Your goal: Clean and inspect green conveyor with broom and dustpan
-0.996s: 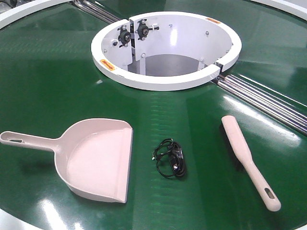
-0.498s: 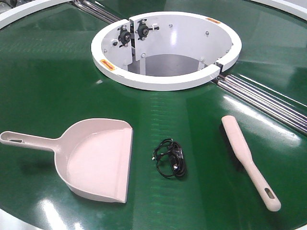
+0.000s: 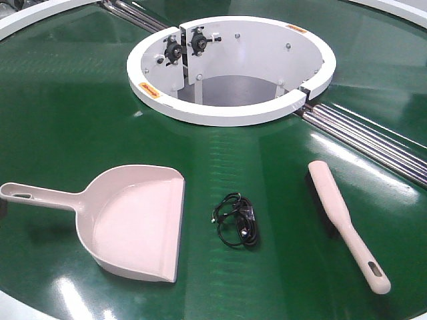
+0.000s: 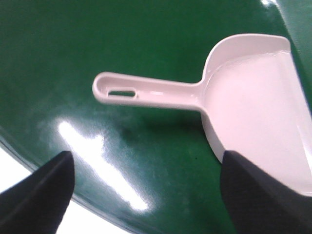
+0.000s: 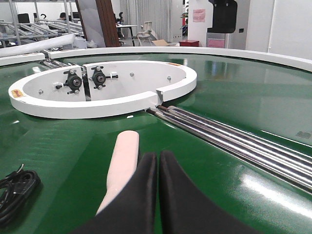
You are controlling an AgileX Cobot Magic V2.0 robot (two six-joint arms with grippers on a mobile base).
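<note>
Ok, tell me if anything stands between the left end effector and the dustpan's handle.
Nothing visible does. In the left wrist view the open left end effector faces the handle of the dustpan, with only bare green conveyor between them. The black cable lies off the pan's mouth, away from the handle.

The green conveyor offers bare belt between the dustpan on the left and the broom on the right. The one obstruction there is a coiled black cable, lying midway and apart from both. The dustpan's handle lies flat, with bare belt along both long sides. The broom's slotted end points toward the near rim, with bare belt around it. Behind all three, the raised white ring hub blocks the centre. A strip of metal rollers interrupts the belt near the broom's head.
</note>
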